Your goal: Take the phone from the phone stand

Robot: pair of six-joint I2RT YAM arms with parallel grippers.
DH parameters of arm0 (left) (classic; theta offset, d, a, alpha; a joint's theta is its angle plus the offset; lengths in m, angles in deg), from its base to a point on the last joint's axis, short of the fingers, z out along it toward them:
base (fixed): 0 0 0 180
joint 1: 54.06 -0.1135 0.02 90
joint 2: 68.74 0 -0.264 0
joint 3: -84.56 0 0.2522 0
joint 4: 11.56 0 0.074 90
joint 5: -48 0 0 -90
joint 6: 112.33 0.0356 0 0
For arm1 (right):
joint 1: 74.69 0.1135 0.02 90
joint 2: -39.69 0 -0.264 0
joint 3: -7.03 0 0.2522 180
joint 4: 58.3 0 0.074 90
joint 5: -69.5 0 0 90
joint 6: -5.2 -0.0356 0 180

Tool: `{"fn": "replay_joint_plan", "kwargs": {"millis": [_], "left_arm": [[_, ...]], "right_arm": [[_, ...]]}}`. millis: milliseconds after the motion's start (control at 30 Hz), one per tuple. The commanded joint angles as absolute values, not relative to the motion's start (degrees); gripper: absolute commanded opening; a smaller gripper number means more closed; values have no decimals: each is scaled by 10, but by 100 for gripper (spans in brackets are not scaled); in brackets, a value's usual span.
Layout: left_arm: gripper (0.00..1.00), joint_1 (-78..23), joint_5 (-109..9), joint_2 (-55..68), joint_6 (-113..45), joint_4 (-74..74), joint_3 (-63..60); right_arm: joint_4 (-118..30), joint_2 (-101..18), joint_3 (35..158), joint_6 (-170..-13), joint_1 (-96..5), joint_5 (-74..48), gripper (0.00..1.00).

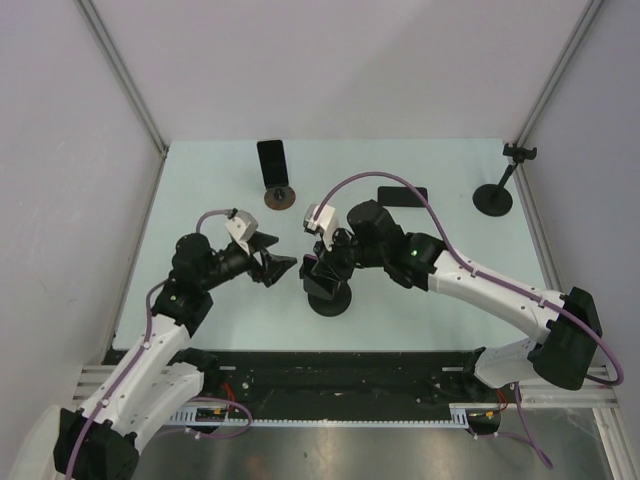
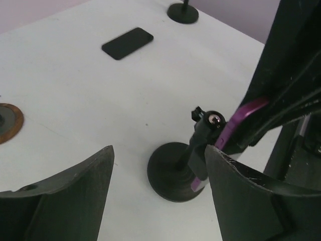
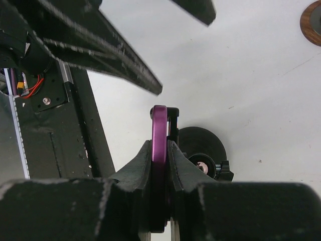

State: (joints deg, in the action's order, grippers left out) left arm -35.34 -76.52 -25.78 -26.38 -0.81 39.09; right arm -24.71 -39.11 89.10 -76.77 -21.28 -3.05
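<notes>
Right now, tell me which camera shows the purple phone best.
The right wrist view: the purple phone sits edge-on at centre frame, clamped in the right gripper. The left wrist view shows only a purple strip of it beside the stand. In the top view it is hidden under the right gripper.

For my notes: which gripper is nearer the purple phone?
Right. The right gripper is shut on the purple phone; the left gripper is open beside it, not touching.
</notes>
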Motion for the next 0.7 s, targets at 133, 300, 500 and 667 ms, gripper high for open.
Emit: {"fn": "replay_joint_plan", "kwargs": {"millis": [133, 300, 500, 667], "left_arm": [[78, -278, -813, -257, -144, -13, 421], [75, -269, -822, -221, -123, -11, 410], [54, -269, -828, -174, -99, -8, 380], [28, -271, -844, -160, -98, -6, 369]], "right_arm": [[-239, -378, 895, -748, -204, -78, 0], [-238, -379, 895, -743, -193, -84, 0], [-235, -378, 896, -739, -189, -79, 0], [-222, -377, 896, -732, -187, -71, 0]]}}
